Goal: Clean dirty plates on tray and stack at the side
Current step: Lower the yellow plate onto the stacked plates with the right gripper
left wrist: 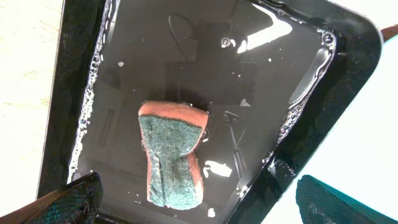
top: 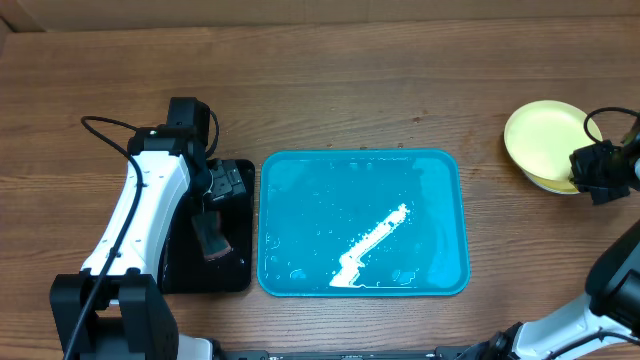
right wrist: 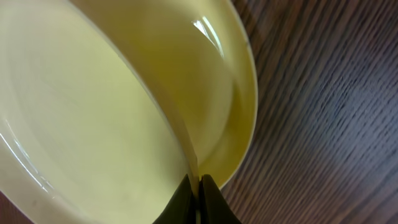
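Left arm (top: 140,210) stretched away from the near edge of the table (top: 350,80), forearm angled toward the middle, wrist bent down over the black tray (top: 235,275). Left gripper (left wrist: 198,208) released, fingertips (left wrist: 74,200) spread wide at the two lower corners of the wrist view. Hovers above the sponge (left wrist: 173,155), touching nothing. Sponge flat in shallow water inside that black tray, green scouring face up, orange edge showing along its far side.

Right arm (top: 610,300) in from the near right corner, largely cut off by the frame edge, wrist reaching to the plates (top: 540,135) at the far right of the table. Right gripper (right wrist: 198,202) clenched on the rim of the upper plate (right wrist: 93,112), pinching it at one spot. Sits askew over the lower plate (right wrist: 233,93), both pale yellow-green.

Bright cyan tray (top: 300,170) in the middle of the table, just right of the black tray and well apart from the plates, wet, beaded with droplets, crossed by a white streak of glare.

Hard to make out: how many plates lie in the pile, since the overhead view gives one yellow disc with a paler edge beneath, partly covered by the right gripper. Cannot tell whether the upper plate rests on the lower one anywhere. Part of the black tray hidden under the left wrist.
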`<state>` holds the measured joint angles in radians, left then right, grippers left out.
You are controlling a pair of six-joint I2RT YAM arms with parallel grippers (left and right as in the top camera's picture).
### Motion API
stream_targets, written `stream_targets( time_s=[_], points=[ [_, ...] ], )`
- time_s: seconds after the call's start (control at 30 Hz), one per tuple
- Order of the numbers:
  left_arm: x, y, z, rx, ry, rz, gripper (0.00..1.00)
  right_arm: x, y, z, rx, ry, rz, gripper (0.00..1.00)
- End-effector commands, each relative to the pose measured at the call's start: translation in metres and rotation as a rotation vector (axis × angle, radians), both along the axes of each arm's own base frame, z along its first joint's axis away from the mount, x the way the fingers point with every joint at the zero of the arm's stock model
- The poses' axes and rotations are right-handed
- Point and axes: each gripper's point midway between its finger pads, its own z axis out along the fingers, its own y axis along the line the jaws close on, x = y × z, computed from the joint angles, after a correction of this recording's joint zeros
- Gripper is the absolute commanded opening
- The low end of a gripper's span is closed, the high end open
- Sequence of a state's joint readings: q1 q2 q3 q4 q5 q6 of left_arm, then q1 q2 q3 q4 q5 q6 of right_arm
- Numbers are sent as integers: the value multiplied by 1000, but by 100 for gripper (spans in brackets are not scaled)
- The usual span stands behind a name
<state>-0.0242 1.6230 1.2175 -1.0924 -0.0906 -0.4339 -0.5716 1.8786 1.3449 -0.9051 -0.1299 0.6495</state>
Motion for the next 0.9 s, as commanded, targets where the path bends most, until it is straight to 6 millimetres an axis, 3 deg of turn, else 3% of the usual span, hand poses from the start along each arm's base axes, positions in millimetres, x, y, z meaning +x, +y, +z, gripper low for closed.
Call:
stream_targets(
  time_s=[0.0,0.4,0.43,0.53,0.67,0.87],
  points=[
    [4,3,13,15,-37,-15,99,3,-8,3,-24,-21,-14,4],
    [2,4,13,18,-32,-15,100,-6,-30,3,-47,-16,-119,4],
    [3,4,13,18,-32,-15,100,-6,-30,3,-46,-16,-118,7],
    [2,4,13,19,-32,-15,100,-4,-29,4,-51,-23,-83,61],
    [2,4,13,18,-29,-15,99,-1,-27,5,-57,-39,-14,71],
    [1,4,13,18,-28,-15,100,7,-16,8,-11,-88,66,75]
  ],
)
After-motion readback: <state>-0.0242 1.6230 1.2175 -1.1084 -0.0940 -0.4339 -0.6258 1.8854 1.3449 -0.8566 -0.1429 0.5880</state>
